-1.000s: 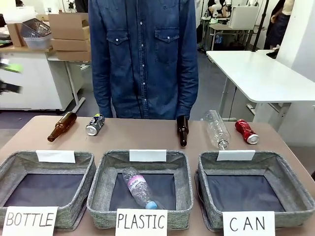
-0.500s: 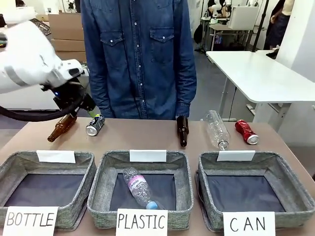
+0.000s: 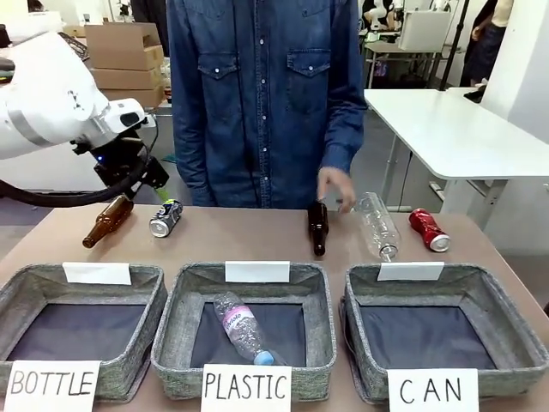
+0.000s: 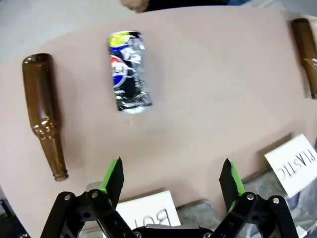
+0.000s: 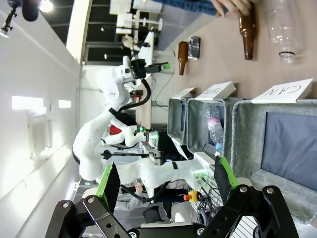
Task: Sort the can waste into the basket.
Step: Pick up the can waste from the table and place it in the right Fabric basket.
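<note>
Brown table (image 3: 249,240) up front, three grey baskets along our near edge, and a person (image 3: 257,94) in a denim shirt standing at the far side. We see the dark can (image 3: 165,218) lying on its side at the far left, just beside a brown bottle (image 3: 108,220) that is also on its side. Over on the far right lies the red can (image 3: 429,229), next to a clear plastic bottle (image 3: 378,225). A second brown bottle (image 3: 318,227) sits between the two groups, and the person's hand (image 3: 336,187), blurred, hovers just by its top.

We find the left gripper (image 3: 159,180) hanging over the far left corner, above the brown bottle and the dark can. From its wrist we get a clean look: left gripper (image 4: 172,171) spread wide, green pads (image 4: 115,173) apart with nothing between them, and the dark can (image 4: 128,72) ahead on bare tabletop, untouched, with the brown bottle (image 4: 43,111) alongside it.

The right gripper (image 5: 166,173) has its jaws wide apart too, holding nothing, well back from the table.

The CAN basket (image 3: 508,311) sits at our near right; both cans lie on the table outside it. The red can is the nearer one, just past its far rim. In the PLASTIC basket (image 3: 171,343) beside it we see one clear bottle (image 3: 240,330).
</note>
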